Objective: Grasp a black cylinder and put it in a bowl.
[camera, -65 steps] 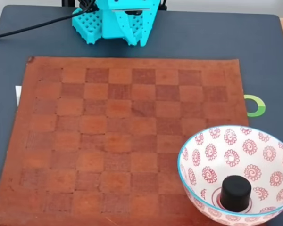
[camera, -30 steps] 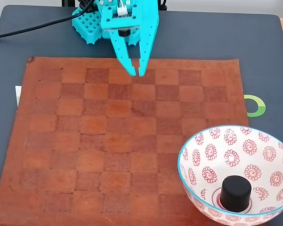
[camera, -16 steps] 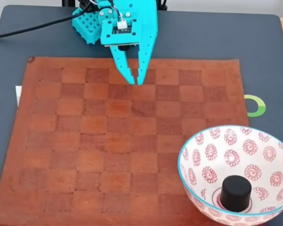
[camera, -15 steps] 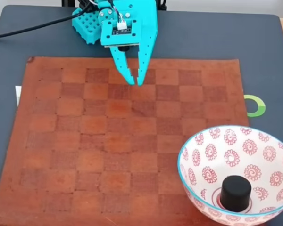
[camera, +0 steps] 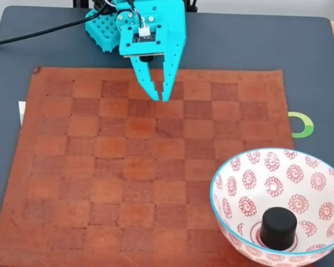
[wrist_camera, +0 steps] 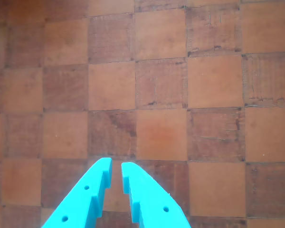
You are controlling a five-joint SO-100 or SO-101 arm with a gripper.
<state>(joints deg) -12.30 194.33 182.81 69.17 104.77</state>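
The black cylinder (camera: 278, 228) stands upright at the bottom of the white bowl (camera: 242, 181) with red spiral flowers and a light blue rim, at the near right corner of the board in the fixed view. My turquoise gripper (camera: 160, 99) hangs over the far rows of the board, far from the bowl. In the wrist view the gripper (wrist_camera: 116, 164) points down at bare squares. Its fingertips are almost together, with only a thin gap and nothing between them.
A brown leather chessboard (camera: 100, 167) covers most of the dark table (camera: 300, 50). The arm's turquoise base (camera: 106, 30) and a black cable (camera: 39, 33) sit at the far edge. A green and white ring (camera: 301, 124) lies right of the board.
The arm has come out from its folded pose at the far edge and now reaches over the board's far rows. In the last half second it has hardly moved. Cylinder and bowl stayed put.
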